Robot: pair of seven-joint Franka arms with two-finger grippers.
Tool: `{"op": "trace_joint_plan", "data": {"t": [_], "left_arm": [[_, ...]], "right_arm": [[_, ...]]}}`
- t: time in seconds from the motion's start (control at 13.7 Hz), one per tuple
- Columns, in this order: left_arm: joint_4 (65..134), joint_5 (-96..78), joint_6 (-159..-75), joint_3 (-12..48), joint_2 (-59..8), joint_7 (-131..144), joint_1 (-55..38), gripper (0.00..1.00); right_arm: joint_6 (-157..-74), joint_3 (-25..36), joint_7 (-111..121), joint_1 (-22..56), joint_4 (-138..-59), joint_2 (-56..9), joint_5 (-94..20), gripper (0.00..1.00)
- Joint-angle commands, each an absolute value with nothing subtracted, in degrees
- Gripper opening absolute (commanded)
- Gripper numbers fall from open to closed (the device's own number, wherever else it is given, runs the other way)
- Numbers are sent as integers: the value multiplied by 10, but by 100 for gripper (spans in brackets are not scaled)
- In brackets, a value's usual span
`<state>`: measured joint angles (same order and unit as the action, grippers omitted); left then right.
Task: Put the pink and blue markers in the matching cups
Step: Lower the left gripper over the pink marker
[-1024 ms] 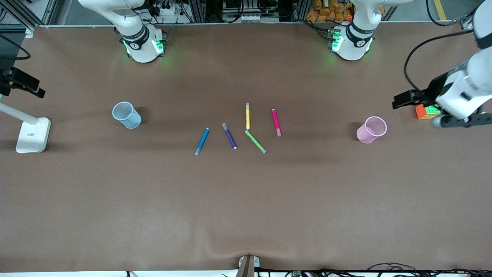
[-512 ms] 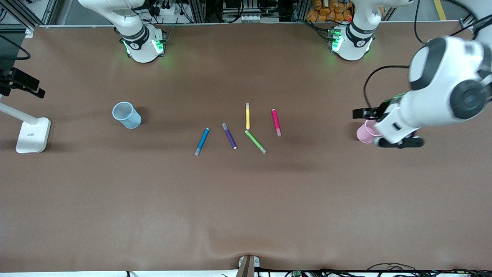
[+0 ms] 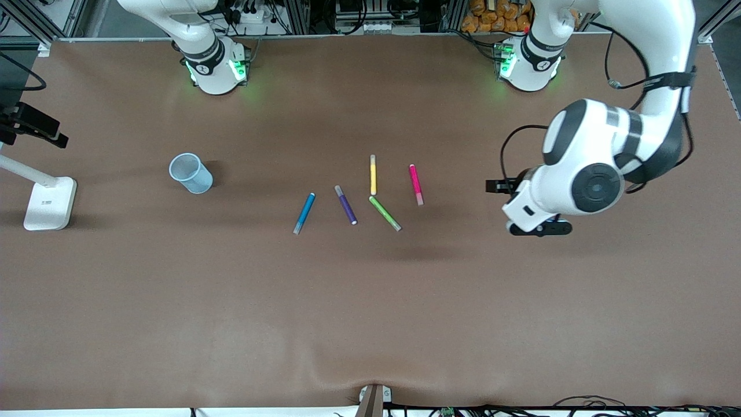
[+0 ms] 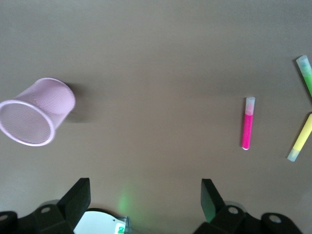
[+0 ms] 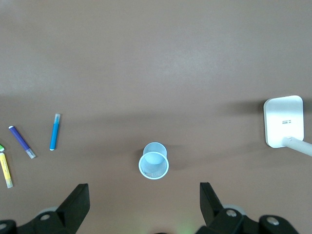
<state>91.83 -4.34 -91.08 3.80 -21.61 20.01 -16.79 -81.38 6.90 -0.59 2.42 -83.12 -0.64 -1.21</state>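
Note:
The pink marker (image 3: 415, 184) and the blue marker (image 3: 304, 213) lie flat among other pens at mid-table. The pale blue cup (image 3: 191, 173) stands upright toward the right arm's end. The pale pink cup (image 4: 36, 112) stands toward the left arm's end; in the front view the left arm hides it. My left gripper (image 3: 541, 229) hangs open and empty over bare table between the pink cup and the pink marker (image 4: 248, 123). It shows in its own wrist view (image 4: 145, 202). My right gripper (image 5: 144, 202) is open and empty, high over the blue cup (image 5: 154, 163), and waits.
A dark purple pen (image 3: 346, 204), a yellow pen (image 3: 373, 174) and a green pen (image 3: 385, 213) lie between the two markers. A white lamp base (image 3: 49, 202) stands at the right arm's end of the table.
The left arm has swung in from its end of the table toward the middle and now covers the pink cup in the front view. Pens and cups have not moved.

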Motion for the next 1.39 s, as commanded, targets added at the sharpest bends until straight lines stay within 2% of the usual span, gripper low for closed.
{"op": "trace_joint_plan", "data": {"t": [0.0,0.51,1.32], "left_arm": [[917,-50,-934,36,-232,237,-191,100],[916,-102,-961,37,-272,258,-213,100],[916,-139,-1033,36,-332,308,-263,100]], "right_arm": [[-808,64,-12,17,-817,-14,-11,100],[-809,63,-11,17,-817,-16,-12,100],[-811,63,-6,20,-818,-84,-4,100]]}}
